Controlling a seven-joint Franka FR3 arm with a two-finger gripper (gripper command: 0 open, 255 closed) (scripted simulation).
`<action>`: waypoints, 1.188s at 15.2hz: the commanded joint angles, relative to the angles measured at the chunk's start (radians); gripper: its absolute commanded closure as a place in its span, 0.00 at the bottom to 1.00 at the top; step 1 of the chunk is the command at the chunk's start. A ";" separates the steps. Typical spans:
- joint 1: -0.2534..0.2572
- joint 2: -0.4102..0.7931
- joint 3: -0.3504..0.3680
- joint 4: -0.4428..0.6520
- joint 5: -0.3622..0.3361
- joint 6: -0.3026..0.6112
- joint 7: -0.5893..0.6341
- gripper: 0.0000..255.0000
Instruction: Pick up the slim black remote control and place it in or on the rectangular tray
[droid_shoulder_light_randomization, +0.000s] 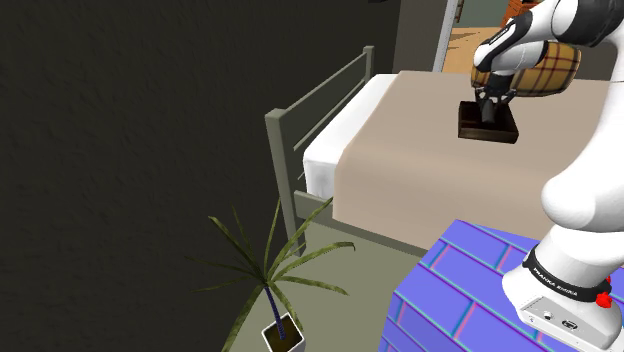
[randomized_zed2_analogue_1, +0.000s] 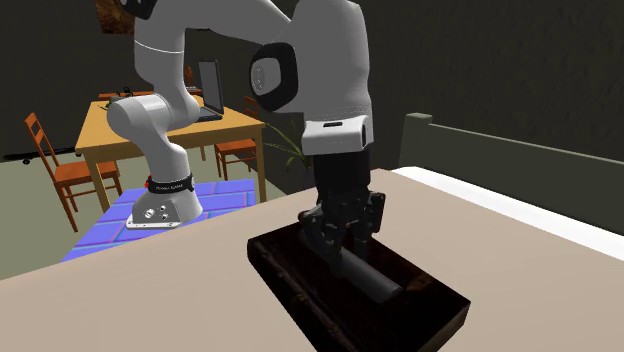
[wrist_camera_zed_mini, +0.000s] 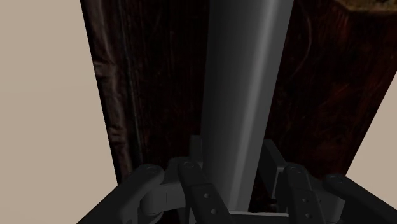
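Bed (droid_shoulder_light_randomization: 420, 170) with a beige cover carries everything. A slatted frame stands at one end and a plaid pillow (droid_shoulder_light_randomization: 550, 70) lies at the far edge. The white arm (droid_shoulder_light_randomization: 590, 190) reaches from the blue stand (droid_shoulder_light_randomization: 470, 290) out over the cover.

The rectangular tray (randomized_zed2_analogue_1: 300, 290) is dark wood with a flat top. It sits on the cover close to the pillow edge, well apart from the frame end.

The remote (randomized_zed2_analogue_1: 375, 278) reads dark grey and slim. It is inside the tray outline, running along the tray's length. Its free end pokes out from under the hand toward the tray corner nearest the second exterior camera. It looks down on the tray top or just off it; cannot tell which.

The pincer (randomized_zed2_analogue_1: 342, 235) stands upright over the tray's middle. It is nearly closed, with both fingers (wrist_camera_zed_mini: 197, 188) pressed on the sides of the remote's near end, so it has hold of the remote.

Judgement: the placing step is about done and letting go is what's left.

What could go wrong:
- If the remote is not fully seated, opening would drop the free end. It could bounce or slide toward the edge.
- The grip is at one end, not the middle, so the remote may pivot on release.
- The pads could stick and drag the remote up on retreat.
- The fingers sit low and the bed is soft, so a sideways pull-out could nudge or tip the tray.
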 joint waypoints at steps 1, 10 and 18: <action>-0.001 0.006 0.001 -0.006 0.002 0.012 -0.001 1.00; -0.001 0.007 0.001 -0.005 0.002 0.012 -0.001 0.00; 0.018 -0.080 -0.010 0.003 -0.027 -0.080 0.017 0.00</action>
